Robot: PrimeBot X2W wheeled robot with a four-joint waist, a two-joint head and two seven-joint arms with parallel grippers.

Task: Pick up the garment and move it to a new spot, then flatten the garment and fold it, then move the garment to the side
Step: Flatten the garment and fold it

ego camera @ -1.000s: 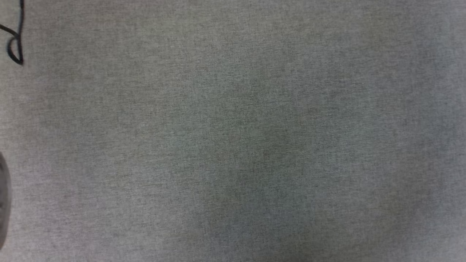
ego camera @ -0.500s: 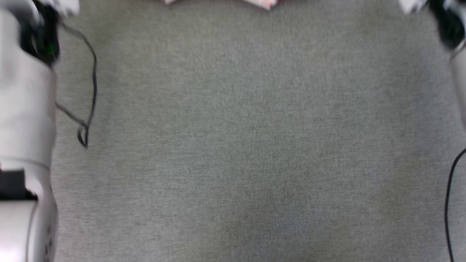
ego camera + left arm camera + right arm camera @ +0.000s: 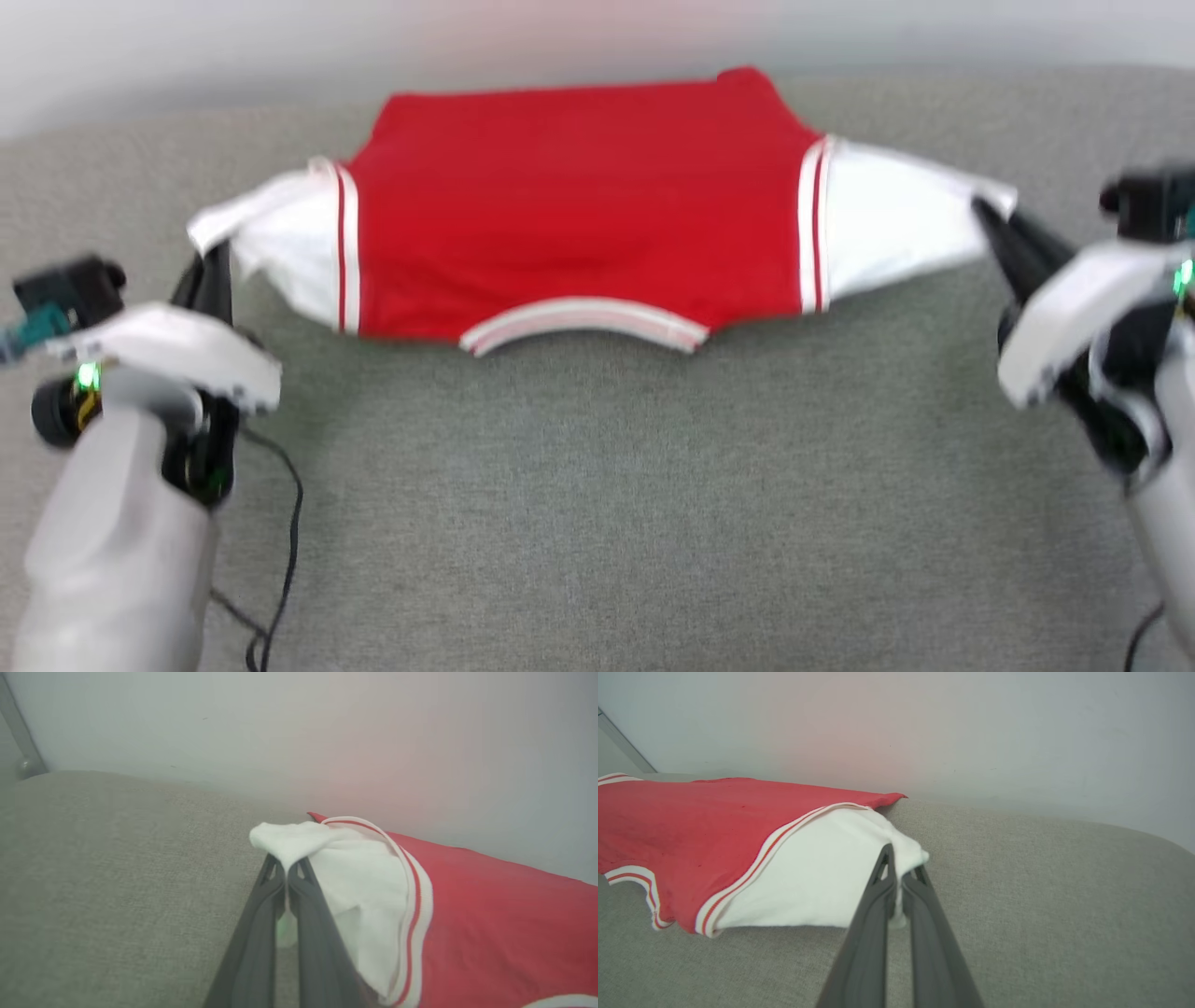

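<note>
The garment (image 3: pixel 579 215) is spread wide at the far part of the grey fabric surface (image 3: pixel 597 523), close to the pale wall (image 3: pixel 187 47) behind it. Its long axis runs from left to right, from one sleeve end to the other, across the head view. The neck trim (image 3: pixel 583 322), white with thin red stripes, points toward the robot, and the red hem (image 3: pixel 560 89) points away, toward the wall. The side that faces up is plain red. The left pincer (image 3: pixel 213 257) is clenched on the end of the white left sleeve (image 3: pixel 271 233); in the left wrist view its two dark fingers (image 3: pixel 261 933) are pressed together with the white cloth folded over their tips. The right pincer (image 3: pixel 985 217) is clenched in the same way on the end of the white right sleeve (image 3: pixel 896 219), and in the right wrist view the cloth is pinched between the closed fingers (image 3: pixel 873 933). Both sleeves are pulled outward and their ends are raised a little above the surface, so the shirt is stretched between the two arms. Whether the red middle part touches the surface I cannot tell. A thin black cable (image 3: pixel 289 523) lies on the surface beside the left forearm
</note>
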